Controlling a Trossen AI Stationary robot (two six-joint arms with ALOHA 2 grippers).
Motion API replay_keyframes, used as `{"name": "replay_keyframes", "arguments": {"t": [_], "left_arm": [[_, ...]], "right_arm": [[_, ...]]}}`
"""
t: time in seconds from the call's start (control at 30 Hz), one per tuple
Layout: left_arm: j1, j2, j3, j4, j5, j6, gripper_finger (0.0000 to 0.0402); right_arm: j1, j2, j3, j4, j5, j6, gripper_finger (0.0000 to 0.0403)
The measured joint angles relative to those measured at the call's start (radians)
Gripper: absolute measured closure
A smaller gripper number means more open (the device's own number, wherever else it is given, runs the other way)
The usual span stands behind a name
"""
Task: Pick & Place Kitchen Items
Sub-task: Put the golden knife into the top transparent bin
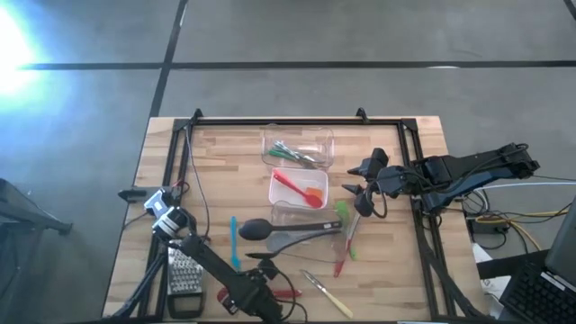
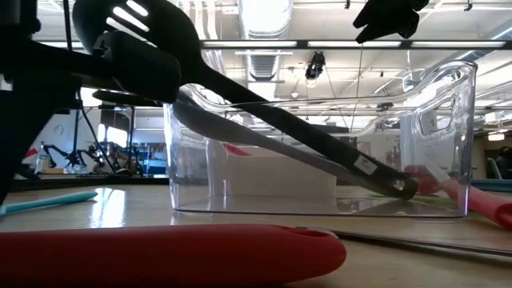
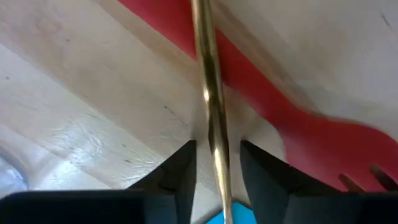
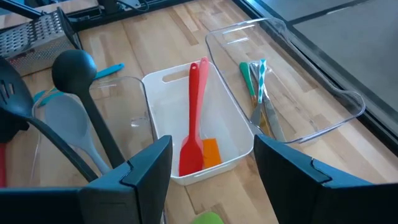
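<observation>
The slim brass-coloured metal handle (image 3: 210,93) sits at the near edge of the tabletop (image 1: 396,279), lying across a flat red slotted spatula (image 3: 323,134). The left pincer (image 3: 214,146) is down over it with its fingers spread, one on each side of the handle and a little gap showing at each. That looks like a line-up for a pinch that has not been made yet. Because the handle rests on the red handle rather than on the wood, it should be easier to close on without scraping the boards.

Further in, three rectangular plastic tubs stand in a row, apparently sorted by kind.
- The nearest tub (image 1: 301,216) holds a black ladle (image 4: 71,65) and a black slotted spoon (image 2: 136,24). They lean over its rim because they are too long to lie flat.
- The middle tub (image 4: 155,81) holds a red spatula (image 4: 194,118) and a small orange tool (image 4: 211,151).
- The far tub (image 4: 298,93) holds green, teal and metal tools (image 4: 258,87).

The right pincer (image 4: 212,143) hangs over the right side of the tubs, spread wide and holding nothing, probably waiting.

A teal tool (image 1: 234,241) and a steel box grater (image 1: 183,274) lie near the left arm.

No brand, label or writing can be read anywhere.
</observation>
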Motion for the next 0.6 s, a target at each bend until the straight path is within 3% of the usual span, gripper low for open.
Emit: {"name": "replay_keyframes", "arguments": {"t": [0.23, 0.6], "left_arm": [[0.003, 0.000, 0.001, -0.003, 0.008, -0.002, 0.0368], [0.000, 0.001, 0.029, -0.049, -0.001, -0.046, 0.0371]], "right_arm": [[0.000, 0.000, 0.000, 0.000, 0.000, 0.000, 0.0184], [0.001, 0.000, 0.000, 0.000, 0.000, 0.000, 0.0184]]}}
